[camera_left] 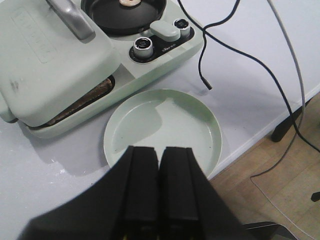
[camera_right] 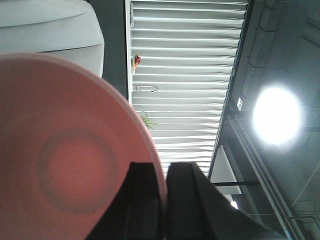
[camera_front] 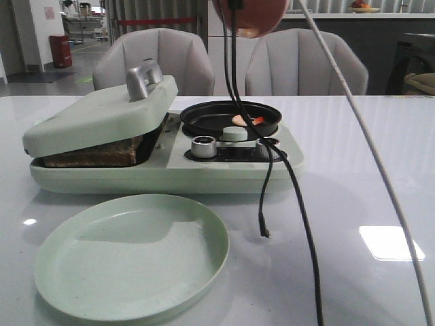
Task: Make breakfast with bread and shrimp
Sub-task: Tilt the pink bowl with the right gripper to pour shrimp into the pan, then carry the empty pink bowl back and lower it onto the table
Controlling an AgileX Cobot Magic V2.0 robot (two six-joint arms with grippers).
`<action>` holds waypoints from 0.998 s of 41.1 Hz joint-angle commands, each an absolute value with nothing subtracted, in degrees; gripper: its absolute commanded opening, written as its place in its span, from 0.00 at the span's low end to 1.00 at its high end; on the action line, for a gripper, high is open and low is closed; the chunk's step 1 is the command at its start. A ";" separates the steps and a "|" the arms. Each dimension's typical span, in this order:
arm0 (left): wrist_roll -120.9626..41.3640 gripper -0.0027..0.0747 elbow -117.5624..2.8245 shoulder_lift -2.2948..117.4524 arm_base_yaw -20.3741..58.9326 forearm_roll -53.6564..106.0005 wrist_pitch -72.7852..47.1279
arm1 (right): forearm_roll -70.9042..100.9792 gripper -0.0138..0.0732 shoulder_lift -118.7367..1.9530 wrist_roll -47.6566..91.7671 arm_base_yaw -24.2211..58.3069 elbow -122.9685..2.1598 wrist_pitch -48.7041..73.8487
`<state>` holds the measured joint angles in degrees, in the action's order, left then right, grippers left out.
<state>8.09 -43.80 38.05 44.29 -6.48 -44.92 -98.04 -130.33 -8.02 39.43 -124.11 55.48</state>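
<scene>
While the breakfast maker point(camera_front: 163, 166) serves as the landmark, the front view shows bread point(camera_front: 95, 153) clamped under its half-lowered lid point(camera_front: 102, 112) on the left side, and a shrimp point(camera_front: 246, 120) lying in the small black pan point(camera_front: 231, 119) on its right side. Just in front of it sits a green plate point(camera_front: 132, 255). A pink bowl point(camera_front: 250, 15) hangs tilted high above the pan.

From the left wrist, the left gripper point(camera_left: 159, 180) hovers over the near rim of the green plate, jaws pressed together and holding nothing; the bread lies beyond the plate, under the lid.

From the right wrist, the right gripper point(camera_right: 162, 200) pinches the pink bowl's rim, the bowl turned on edge. This arm seems nearer the shrimp.
</scene>
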 commanded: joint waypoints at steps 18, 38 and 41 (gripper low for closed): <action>8.59 0.17 -45.23 38.00 44.76 -6.91 -40.50 | -106.34 0.19 -126.17 -10.27 39.35 -126.43 58.05; 8.59 0.17 -45.23 38.00 44.76 -6.91 -40.50 | -66.22 0.19 -122.99 -7.77 31.96 -126.43 60.42; 8.59 0.17 -45.23 38.00 44.76 -6.91 -40.50 | -54.67 0.19 -120.95 -7.64 28.13 -126.37 61.94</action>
<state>8.09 -43.80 38.05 44.29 -6.58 -44.92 -62.90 -128.27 -8.59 32.19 -124.36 59.66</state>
